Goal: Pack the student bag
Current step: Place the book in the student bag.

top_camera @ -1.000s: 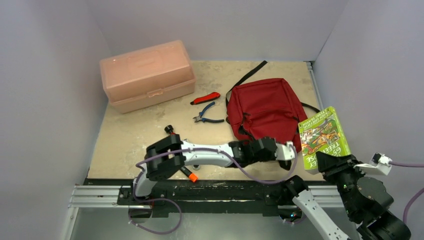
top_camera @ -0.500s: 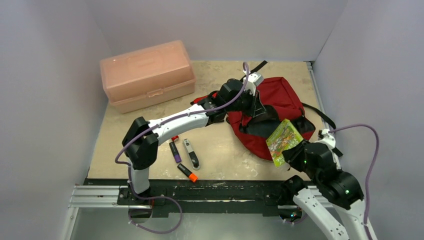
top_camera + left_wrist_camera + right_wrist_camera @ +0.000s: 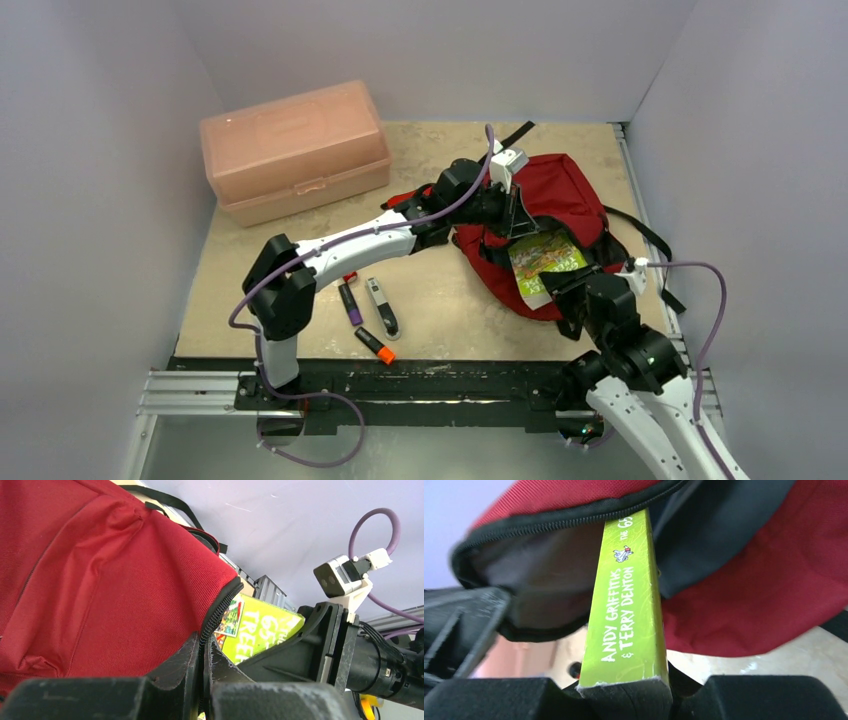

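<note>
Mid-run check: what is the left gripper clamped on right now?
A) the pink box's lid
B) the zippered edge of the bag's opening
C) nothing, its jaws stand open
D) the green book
B: the left wrist view shows the left gripper shut on the black zipper edge of the student bag, while the right gripper holds the green book.

The student bag (image 3: 575, 190), a dark red soft fabric backpack with black straps and a black zipper edge, lies right of centre in the overhead view. Its mouth is lifted open toward the lower right. A lime-green paperback book (image 3: 545, 255) sits tilted in that opening, far end inside the bag, near end outside.
</note>
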Available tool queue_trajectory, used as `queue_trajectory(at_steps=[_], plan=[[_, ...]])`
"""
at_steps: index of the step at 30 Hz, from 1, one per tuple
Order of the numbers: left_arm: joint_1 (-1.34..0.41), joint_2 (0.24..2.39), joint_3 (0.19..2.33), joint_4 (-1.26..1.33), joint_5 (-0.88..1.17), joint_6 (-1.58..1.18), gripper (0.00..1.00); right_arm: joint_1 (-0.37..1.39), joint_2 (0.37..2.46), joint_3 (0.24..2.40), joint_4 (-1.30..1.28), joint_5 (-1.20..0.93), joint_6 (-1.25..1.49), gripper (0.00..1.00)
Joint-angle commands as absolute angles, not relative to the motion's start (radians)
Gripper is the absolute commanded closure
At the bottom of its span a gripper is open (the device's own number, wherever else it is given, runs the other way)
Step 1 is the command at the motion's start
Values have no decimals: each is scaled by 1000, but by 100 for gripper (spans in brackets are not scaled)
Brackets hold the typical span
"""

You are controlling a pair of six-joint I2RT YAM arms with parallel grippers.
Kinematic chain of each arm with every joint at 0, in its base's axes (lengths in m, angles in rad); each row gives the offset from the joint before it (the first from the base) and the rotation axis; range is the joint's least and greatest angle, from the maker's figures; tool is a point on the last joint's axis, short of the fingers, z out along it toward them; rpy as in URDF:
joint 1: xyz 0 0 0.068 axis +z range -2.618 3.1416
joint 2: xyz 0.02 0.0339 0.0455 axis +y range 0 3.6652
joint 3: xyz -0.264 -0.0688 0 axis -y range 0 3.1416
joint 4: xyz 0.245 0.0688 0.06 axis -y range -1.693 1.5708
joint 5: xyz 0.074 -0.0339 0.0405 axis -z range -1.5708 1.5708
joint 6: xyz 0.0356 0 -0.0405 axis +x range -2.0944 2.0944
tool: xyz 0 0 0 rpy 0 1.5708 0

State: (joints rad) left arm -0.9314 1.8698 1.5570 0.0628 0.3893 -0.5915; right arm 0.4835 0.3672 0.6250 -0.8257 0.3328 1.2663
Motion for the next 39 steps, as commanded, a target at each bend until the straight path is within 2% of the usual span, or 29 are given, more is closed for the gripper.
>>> queue_trajectory(at_steps=[1, 8, 12, 15, 23, 29, 30, 34, 36, 39], plan=[[-928, 1799, 1574, 110, 440, -596, 100, 482, 298, 574, -565, 413, 1410, 100], [-928, 1796, 1576, 116, 456, -597, 100, 482, 215, 489, -405, 452, 1425, 100], [-928, 1799, 1585, 104, 471, -593, 100, 464, 280, 390, -217, 397, 1418, 100], [-928, 1804, 1597, 86, 480, -578, 100, 356, 338, 318, -55, 292, 1360, 100], [-930, 1825, 1623, 39, 486, -548, 100, 16, 682, 142, 500, -86, 1355, 100], [-929, 1843, 1654, 8, 488, -531, 100, -42, 1027, 173, 793, -228, 1258, 99], [-930, 1846, 1657, 8, 486, -532, 100, -42, 1072, 179, 816, -246, 1250, 88], [-929, 1859, 1663, 2, 485, -539, 100, -42, 1144, 194, 777, -294, 1171, 59], [-929, 1861, 1661, 2, 483, -538, 100, -43, 1103, 196, 668, -280, 1127, 42], [-929, 1864, 1660, 2, 485, -531, 100, -43, 1005, 222, 440, -265, 1039, 24]])
